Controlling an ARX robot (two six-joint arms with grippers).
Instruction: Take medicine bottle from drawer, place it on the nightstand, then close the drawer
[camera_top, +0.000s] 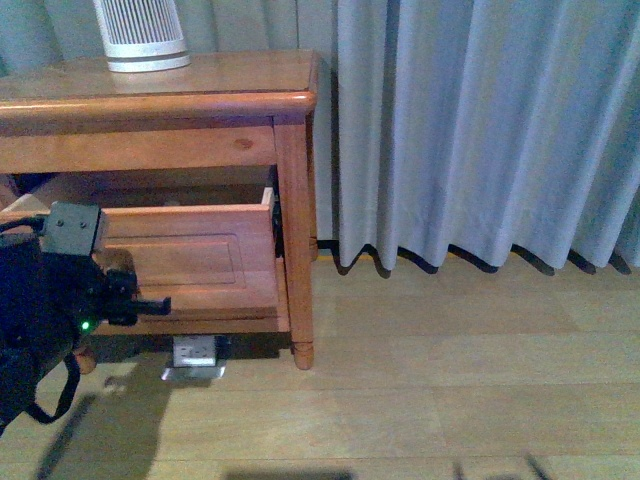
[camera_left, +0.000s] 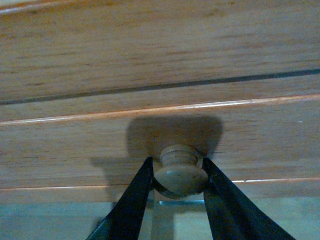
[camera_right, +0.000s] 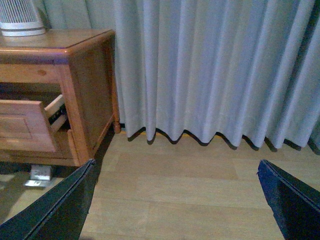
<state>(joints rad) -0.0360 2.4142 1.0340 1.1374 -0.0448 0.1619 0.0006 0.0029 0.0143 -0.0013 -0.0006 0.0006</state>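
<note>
Where the back of the scene is closed off, a pale grey pleated fabric curtain (camera_top: 480, 130) hangs down to a light wood-plank floor (camera_top: 450, 380), its hem just touching the boards. To the left of the curtain stands the honey-brown wooden nightstand (camera_top: 240, 72) with a flat, rounded-edge top and a short turned foot at its front corner. Its drawer (camera_top: 200, 255), with a honey-brown front and a recessed rectangular panel, stands pulled out from the cabinet, and the right wrist view shows its side rail exposed. The drawer's inside is hidden behind the front in every view, so where the medicine bottle lies cannot be told.

The black left arm (camera_top: 40, 300) fills the lower left corner of the front view, in front of the drawer. A white ribbed tapered device (camera_top: 142, 35) stands upright on the nightstand top, near its back.

The right gripper (camera_right: 176, 162) hangs over the bare floor, well apart from the nightstand, with its two black fingers (camera_right: 55, 215) spread wide and nothing between them. The left gripper (camera_left: 178, 167) is pinched on the drawer's small round pale wooden knob (camera_left: 180, 176), one black finger touching each side of it.

A small silvery metal piece (camera_top: 195, 357) lies on the floor under the nightstand, and a tiny green light (camera_top: 86, 325) glows on the left arm.
</note>
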